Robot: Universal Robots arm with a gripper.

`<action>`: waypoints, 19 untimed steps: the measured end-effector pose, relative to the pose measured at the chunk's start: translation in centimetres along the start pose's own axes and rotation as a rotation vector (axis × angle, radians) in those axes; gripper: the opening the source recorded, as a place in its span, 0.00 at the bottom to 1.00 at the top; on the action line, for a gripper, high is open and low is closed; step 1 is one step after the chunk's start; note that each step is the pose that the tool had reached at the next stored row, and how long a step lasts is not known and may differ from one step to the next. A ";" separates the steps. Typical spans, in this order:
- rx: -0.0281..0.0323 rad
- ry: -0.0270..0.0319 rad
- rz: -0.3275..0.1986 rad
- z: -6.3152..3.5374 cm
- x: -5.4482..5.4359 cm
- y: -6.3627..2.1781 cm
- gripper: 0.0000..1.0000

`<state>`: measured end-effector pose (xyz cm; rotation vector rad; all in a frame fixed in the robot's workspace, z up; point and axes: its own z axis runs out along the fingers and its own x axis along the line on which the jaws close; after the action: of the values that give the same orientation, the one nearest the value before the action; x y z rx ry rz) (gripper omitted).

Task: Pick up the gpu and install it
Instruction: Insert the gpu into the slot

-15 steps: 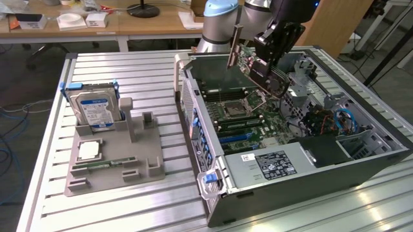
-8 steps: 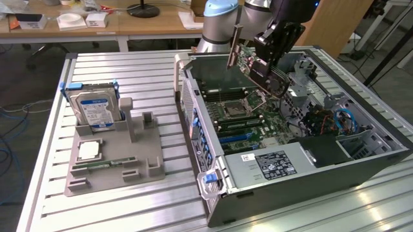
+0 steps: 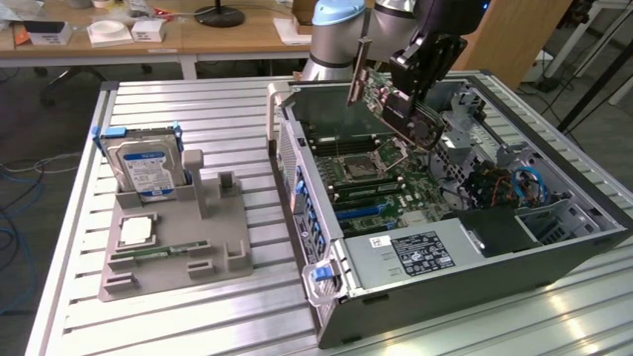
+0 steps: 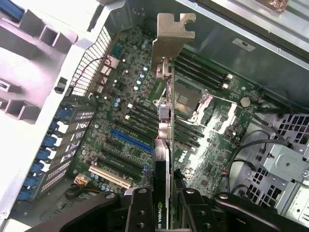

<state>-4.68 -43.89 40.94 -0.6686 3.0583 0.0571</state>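
— Where is the gpu (image 3: 390, 104) found?

— It is held in the air over the open computer case (image 3: 494, 297), above the motherboard (image 3: 396, 194) and near the CPU socket (image 3: 356, 169). No slot is touched by it.

— And the gripper (image 3: 413, 93)?

— It is clenched on the gpu (image 4: 164, 159). The card is pinched between the black fingers (image 4: 140, 210) at the end where the black cooler is carried.

— How is the card turned?

— In the wrist view it is seen edge-on, with one long edge turned down toward the motherboard. The long axis is slanted in the exterior view. The silver bracket (image 4: 173, 38) is pointed away from the gripper, toward the case wall nearest the arm's base.

— What is the case set on?

— A ribbed metal table (image 3: 198, 96). Beside the case, on the exterior view's left, a grey holder (image 3: 218, 237) is laid, and a hard drive (image 3: 147, 167) with a blue-white label is stood upright in it.

— And the room?

— Behind the case, wooden desks (image 3: 227, 33) with small white boxes are seen. Cables (image 3: 15, 170) are strewn on the floor beyond the table.
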 end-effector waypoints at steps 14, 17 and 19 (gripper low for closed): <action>-0.0031 0.0058 -0.173 0.04 0.0 0.00 0.26; -0.0038 0.0070 -0.209 0.06 0.0 0.00 0.26; -0.0042 0.0078 -0.234 0.07 0.0 0.00 0.26</action>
<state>-4.68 -43.89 40.87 -1.0225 2.9633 0.0587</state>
